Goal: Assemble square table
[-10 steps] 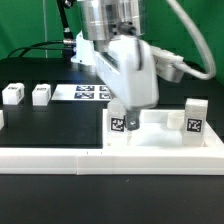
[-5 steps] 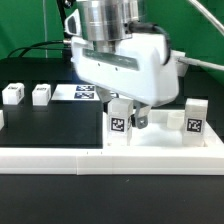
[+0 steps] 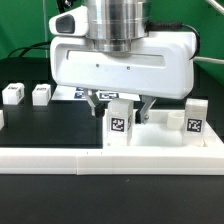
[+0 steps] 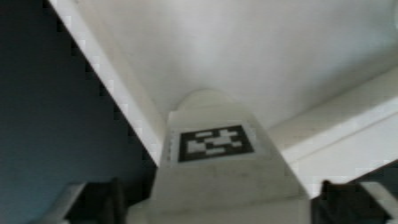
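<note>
The square table's white slab (image 3: 158,140) lies at the exterior view's right. A white block leg (image 3: 118,124) with a black-and-white tag stands upright at its near left corner. A second tagged leg (image 3: 194,118) stands at the right corner. My gripper (image 3: 120,112) hangs straight over the first leg, one finger (image 3: 97,103) on each side with small gaps, open. In the wrist view the tagged leg (image 4: 217,145) fills the space between the dark fingers (image 4: 98,203) of the gripper (image 4: 222,205), with the slab's rim (image 4: 196,50) behind it.
Two loose tagged legs (image 3: 12,93) (image 3: 40,94) lie at the back left on the black table. The marker board (image 3: 72,92) lies to the right of them, partly hidden by the gripper body. A long white border bar (image 3: 50,156) runs along the front edge.
The gripper has turned about its vertical axis over the leg, from side-on to broad face toward the camera. The leg stays upright in the same spot.
</note>
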You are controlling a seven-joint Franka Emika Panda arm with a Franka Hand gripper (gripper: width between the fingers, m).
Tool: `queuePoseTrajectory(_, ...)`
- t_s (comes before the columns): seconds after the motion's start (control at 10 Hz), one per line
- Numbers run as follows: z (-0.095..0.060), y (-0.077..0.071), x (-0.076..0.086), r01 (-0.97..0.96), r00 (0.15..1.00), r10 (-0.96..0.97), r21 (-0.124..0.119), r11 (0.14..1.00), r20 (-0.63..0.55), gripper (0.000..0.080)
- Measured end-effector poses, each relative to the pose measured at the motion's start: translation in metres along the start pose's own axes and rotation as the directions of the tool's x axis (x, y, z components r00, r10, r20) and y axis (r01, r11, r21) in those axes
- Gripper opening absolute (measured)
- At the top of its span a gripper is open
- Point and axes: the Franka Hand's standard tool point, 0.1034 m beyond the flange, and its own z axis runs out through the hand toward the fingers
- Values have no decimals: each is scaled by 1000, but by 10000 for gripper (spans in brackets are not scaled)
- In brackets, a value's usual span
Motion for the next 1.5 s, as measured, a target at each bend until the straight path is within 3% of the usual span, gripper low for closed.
queuePoseTrajectory(0.2, 0, 0, 0, -117, 993, 117, 0, 993, 0, 285)
queuePoseTrajectory(0.7, 0, 1, 1, -467, 884, 467, 1, 884, -1, 287)
queuePoseTrajectory(0.8, 0, 3, 2, -619, 785, 619, 0, 785, 4, 287)
queuePoseTrajectory(1.0, -1, 9, 4, -840, 541, 837, 22, 541, 75, 287)
queuePoseTrajectory(1.5, 0, 5, 2, -953, 302, 950, 3, 302, 78, 288)
